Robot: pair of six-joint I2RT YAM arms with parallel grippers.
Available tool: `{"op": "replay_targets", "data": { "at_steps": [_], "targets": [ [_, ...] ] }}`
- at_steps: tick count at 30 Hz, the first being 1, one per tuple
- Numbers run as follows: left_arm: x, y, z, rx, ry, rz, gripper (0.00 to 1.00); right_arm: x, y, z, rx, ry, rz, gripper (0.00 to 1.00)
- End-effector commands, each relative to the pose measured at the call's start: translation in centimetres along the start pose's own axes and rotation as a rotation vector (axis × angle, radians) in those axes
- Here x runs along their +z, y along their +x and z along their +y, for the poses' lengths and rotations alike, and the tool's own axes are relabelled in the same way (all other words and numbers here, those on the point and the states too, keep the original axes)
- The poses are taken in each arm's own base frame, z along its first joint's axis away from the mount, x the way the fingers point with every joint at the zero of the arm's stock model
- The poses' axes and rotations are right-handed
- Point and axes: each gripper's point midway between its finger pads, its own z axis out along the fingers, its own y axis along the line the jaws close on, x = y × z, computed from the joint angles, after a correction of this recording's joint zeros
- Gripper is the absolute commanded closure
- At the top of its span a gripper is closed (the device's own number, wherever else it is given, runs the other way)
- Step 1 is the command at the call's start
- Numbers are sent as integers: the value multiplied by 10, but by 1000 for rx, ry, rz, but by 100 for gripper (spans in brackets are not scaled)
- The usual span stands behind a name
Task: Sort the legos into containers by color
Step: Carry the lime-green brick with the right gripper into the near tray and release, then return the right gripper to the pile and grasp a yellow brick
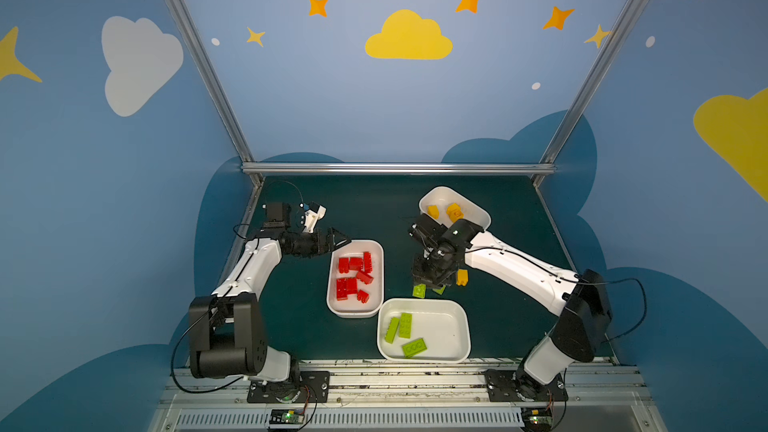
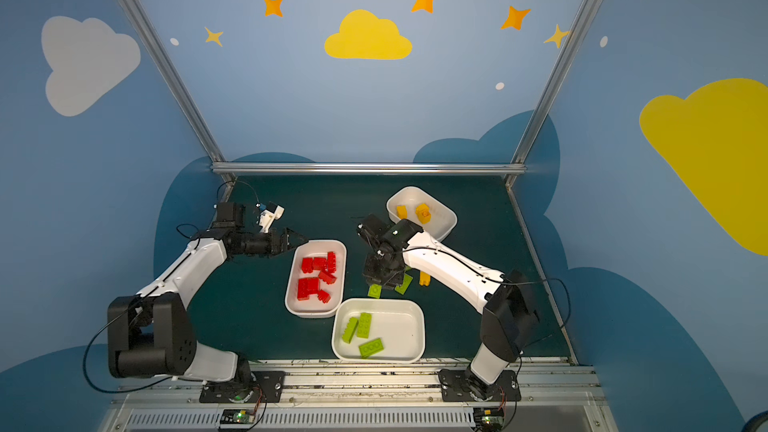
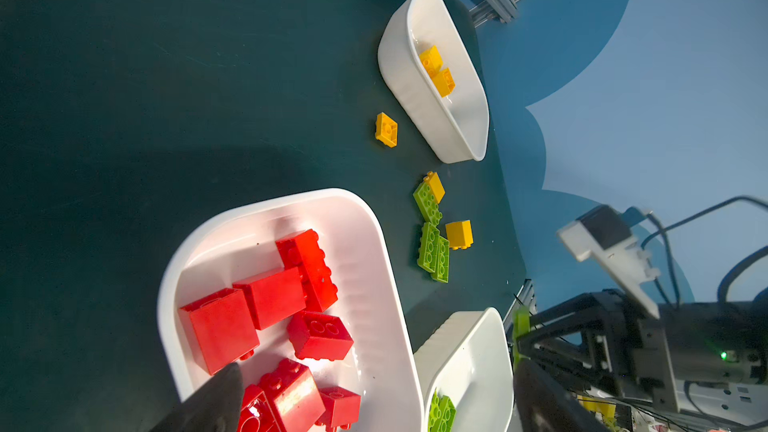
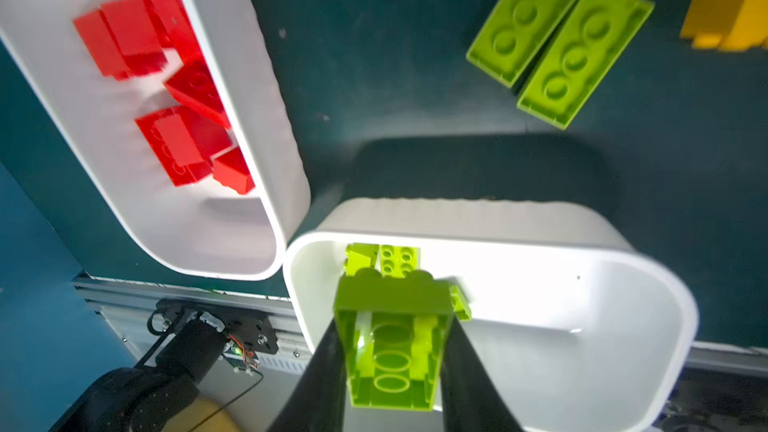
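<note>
The right pincer (image 4: 392, 320) is clamped on 1 lime brick (image 4: 390, 351), above the desk (image 1: 374, 209) at 12 o'clock from the green-brick tub (image 1: 451, 326). Released early, it may hit the rim and bounce out. The left pincer (image 1: 343, 239) stands apart, empty.

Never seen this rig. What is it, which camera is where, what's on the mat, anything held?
It is a robot with two arms, left arm and right arm, on a rail fronting a dark green mat. Two pictures come from one overhead stereo camera, so they nearly match; the other two come from a camera on each wrist. Three white tubs stand on the mat: red tub, green tub and yellow tub, each holding bricks of that colour. Loose green bricks and yellow bricks lie on the mat. The right end effector is shut on a green brick. The left end effector is open and empty.
</note>
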Motion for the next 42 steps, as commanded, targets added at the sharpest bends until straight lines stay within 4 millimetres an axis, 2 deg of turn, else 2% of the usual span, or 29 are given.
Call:
{"op": "replay_targets", "data": {
  "at_steps": [1,4,9,14,16,19,22,25,30,32,34,37,39,42],
  "targets": [
    [-4,-10,-17,56,34,-24,1,6,32,-9,133,7,62,75],
    [-2,-10,-20,56,33,-19,1,20,49,-11,184,22,78,76],
    [-3,-12,-26,87,35,-29,1,44,57,-16,239,69,109,74],
    [0,-10,-28,92,46,-31,1,65,53,-27,277,122,96,71],
    [0,-8,-29,96,45,-31,1,69,52,-27,267,141,94,66],
    [0,-6,-29,98,44,-29,1,68,49,-26,259,150,90,58],
    [0,-5,-30,95,47,-30,1,54,42,-23,239,142,68,46],
    [1,-5,-30,92,49,-31,0,32,32,-25,225,140,42,45],
    [1,-6,-35,88,58,-27,0,-19,-9,-24,98,96,-76,44],
    [2,-3,-35,75,64,-21,1,-29,-32,-27,56,93,-110,44],
    [3,-1,-36,65,71,-18,1,-37,-58,-20,-43,65,-155,44],
    [3,3,-38,45,80,-23,0,-42,-94,-4,-297,65,-218,44],
    [4,6,-40,33,92,-27,1,-36,-114,5,-484,82,-248,42],
    [3,8,-42,20,100,-29,1,-26,-144,6,-571,104,-263,41]
  ]
}}
